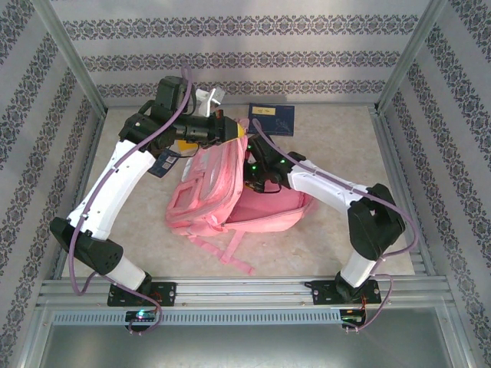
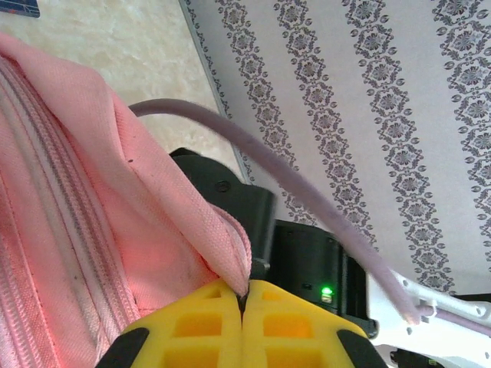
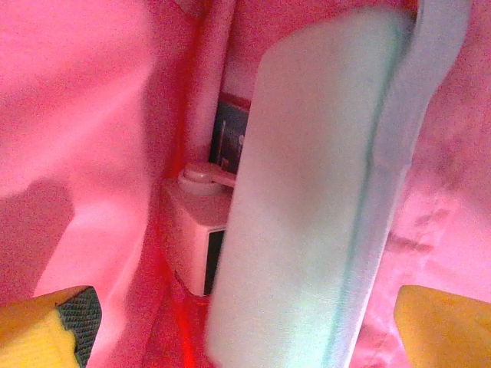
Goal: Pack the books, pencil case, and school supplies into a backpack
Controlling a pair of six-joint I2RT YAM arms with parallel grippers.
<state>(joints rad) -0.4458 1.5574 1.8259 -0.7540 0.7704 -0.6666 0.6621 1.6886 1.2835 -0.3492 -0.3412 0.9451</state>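
A pink backpack (image 1: 222,192) lies at the middle of a pale, marbled beige bench (image 1: 368,230). Its mouth faces 12 o'clock and its straps trail toward 6 o'clock. Walls (image 1: 230,54) papered in grey-and-white floral stripes enclose the bench on three sides, with aluminium posts (image 1: 69,54) running up the corners. A slotted metal rail (image 1: 245,290) along the near edge carries both arm bases.

The left gripper (image 1: 234,130) reaches in from 10 o'clock to the bag's upper rim. In the left wrist view its yellow fingers are pressed together on a fold of the backpack (image 2: 115,215), which it holds pinched at the tips of the left gripper (image 2: 242,299). A lilac cable (image 2: 307,192) arcs past the striped wall behind.

The right arm enters the opening from 4 o'clock. In its wrist view the right gripper (image 3: 245,330) stands wide open, with one yellow fingertip (image 3: 38,326) at each lower corner of the view, and neither touches anything. Between them, inside the pink-lined bag, rests the pale mint pencil case (image 3: 322,192), standing roughly on end. A pink block (image 3: 188,238) sits just beside it at 9 o'clock. A dark item behind the block is too hidden to name.

Outside the bag, a navy book (image 1: 272,119) with a yellow label lies flat on the bench at 1 o'clock from the backpack, near the back wall. A dark blue patterned book (image 1: 163,162) shows under the left arm at 9 o'clock.
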